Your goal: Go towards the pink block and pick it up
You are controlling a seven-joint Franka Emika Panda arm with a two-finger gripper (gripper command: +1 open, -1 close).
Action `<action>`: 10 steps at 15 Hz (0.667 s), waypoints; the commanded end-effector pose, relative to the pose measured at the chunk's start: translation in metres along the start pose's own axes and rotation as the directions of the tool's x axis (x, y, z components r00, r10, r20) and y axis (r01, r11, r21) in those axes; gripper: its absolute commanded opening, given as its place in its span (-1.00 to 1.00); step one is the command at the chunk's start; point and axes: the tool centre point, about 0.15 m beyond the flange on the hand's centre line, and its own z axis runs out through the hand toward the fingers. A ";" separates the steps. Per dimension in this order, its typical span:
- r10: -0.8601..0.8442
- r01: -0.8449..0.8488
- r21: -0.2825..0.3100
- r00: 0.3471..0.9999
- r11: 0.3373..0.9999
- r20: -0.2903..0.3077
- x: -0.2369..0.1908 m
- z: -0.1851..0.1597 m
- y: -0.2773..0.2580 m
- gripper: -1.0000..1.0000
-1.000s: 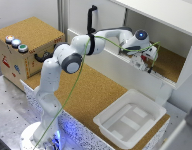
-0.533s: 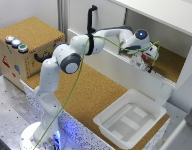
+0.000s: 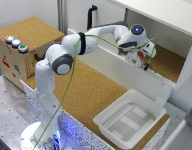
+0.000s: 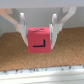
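Between gripper [image 4: 38,31] fingers: pink block [image 4: 40,43], clamped, off cork.

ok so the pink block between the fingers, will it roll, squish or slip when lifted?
Probably none. The pink block is a cube with flat faces, so it should sit still rather than roll. Its edges look crisp, suggesting it is rigid. The hand straddles two flat sides, and the fingers touch them.

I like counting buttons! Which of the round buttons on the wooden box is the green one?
The green button is the end one of the row on the wooden box, nearest the robot arm; the others look red and pale.
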 end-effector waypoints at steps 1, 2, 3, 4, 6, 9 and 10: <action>0.015 -0.020 -0.139 0.999 0.990 -0.034 -0.055 -0.035 -0.046 -1.00; 0.013 -0.016 -0.146 1.000 0.989 -0.023 -0.063 -0.040 -0.054 -1.00; 0.023 -0.023 -0.141 1.000 0.990 -0.003 -0.071 -0.042 -0.062 -1.00; 0.022 -0.020 -0.137 1.000 0.990 0.013 -0.079 -0.042 -0.072 -1.00; -0.012 0.018 -0.128 0.999 0.992 0.047 -0.101 -0.042 -0.092 -1.00; -0.042 0.046 -0.059 0.996 0.997 0.074 -0.124 -0.040 -0.108 -1.00; -0.074 0.078 -0.039 0.993 0.996 0.088 -0.134 -0.037 -0.120 -1.00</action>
